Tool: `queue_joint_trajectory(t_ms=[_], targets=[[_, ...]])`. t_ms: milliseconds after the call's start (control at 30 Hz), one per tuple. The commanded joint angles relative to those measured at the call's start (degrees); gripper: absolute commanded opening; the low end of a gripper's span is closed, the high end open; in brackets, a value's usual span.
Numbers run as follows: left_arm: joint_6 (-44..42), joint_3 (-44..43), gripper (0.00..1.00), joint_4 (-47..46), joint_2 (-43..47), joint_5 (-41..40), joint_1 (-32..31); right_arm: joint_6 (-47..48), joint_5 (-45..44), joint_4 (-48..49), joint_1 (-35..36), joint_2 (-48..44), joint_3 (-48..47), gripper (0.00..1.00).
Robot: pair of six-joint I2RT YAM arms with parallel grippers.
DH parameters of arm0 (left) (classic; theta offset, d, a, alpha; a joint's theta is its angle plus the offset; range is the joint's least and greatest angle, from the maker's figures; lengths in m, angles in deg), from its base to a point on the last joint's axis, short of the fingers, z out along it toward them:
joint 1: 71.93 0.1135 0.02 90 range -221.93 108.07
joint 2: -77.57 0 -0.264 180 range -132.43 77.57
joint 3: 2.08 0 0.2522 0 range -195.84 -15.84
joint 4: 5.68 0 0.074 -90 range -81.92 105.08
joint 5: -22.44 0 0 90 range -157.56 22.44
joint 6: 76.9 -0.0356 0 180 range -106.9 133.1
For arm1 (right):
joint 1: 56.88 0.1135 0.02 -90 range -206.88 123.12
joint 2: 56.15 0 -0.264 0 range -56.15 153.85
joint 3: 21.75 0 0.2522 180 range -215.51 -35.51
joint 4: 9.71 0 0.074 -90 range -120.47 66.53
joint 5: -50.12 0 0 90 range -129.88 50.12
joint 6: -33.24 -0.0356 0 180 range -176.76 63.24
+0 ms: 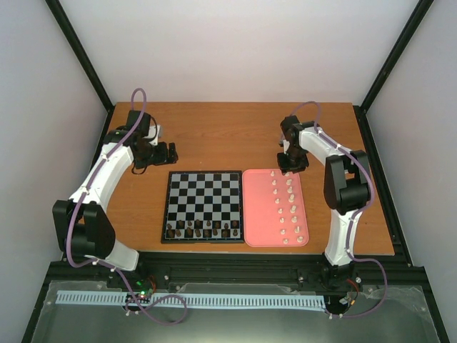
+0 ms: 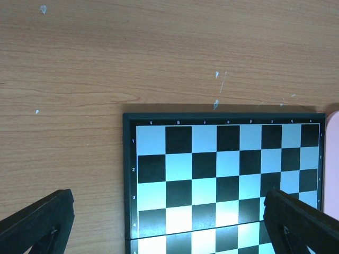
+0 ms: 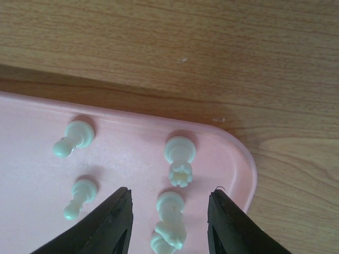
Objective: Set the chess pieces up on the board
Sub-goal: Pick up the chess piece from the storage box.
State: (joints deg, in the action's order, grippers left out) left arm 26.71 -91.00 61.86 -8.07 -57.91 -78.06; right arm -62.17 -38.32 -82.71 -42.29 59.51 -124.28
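Observation:
The chessboard [image 1: 203, 189] lies at the table's front, left of the middle, with dark brown pieces [image 1: 202, 230] along its near rows. Several tiny cream chess pieces [image 1: 284, 207] stand in two columns on the pink tray [image 1: 257, 214] right of the board. My right gripper [image 1: 288, 170] hovers partly open over the tray's far end. In the right wrist view its fingers [image 3: 117, 211] straddle a cream knight [image 3: 169, 219], with a cream rook [image 3: 180, 159] just beyond and two pawns [image 3: 74, 138] to the left. My left gripper [image 1: 171, 151] is open and empty beyond the board's far left corner [image 2: 132, 119].
The pink tray's rounded corner [image 3: 244, 159] lies just right of my right fingers. Bare wooden tabletop [image 1: 228, 136] stretches beyond the board and tray. Black frame posts [image 1: 78, 50] rise at the back corners.

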Motion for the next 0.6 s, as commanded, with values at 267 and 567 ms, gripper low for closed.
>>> queue_joint_trajectory(t_ms=[267, 567], targets=[[-1.2, 0.1, 1.0, -0.2, -0.4, -0.2, 0.3, -0.5, -1.7, 1.2, -0.4, 1.5, -1.3, 0.4], [-1.3, 0.6, 1.0, -0.2, 0.1, -0.2, 0.3, -0.2, -1.6, 1.9, -0.4, 0.3, 0.3, 0.39]])
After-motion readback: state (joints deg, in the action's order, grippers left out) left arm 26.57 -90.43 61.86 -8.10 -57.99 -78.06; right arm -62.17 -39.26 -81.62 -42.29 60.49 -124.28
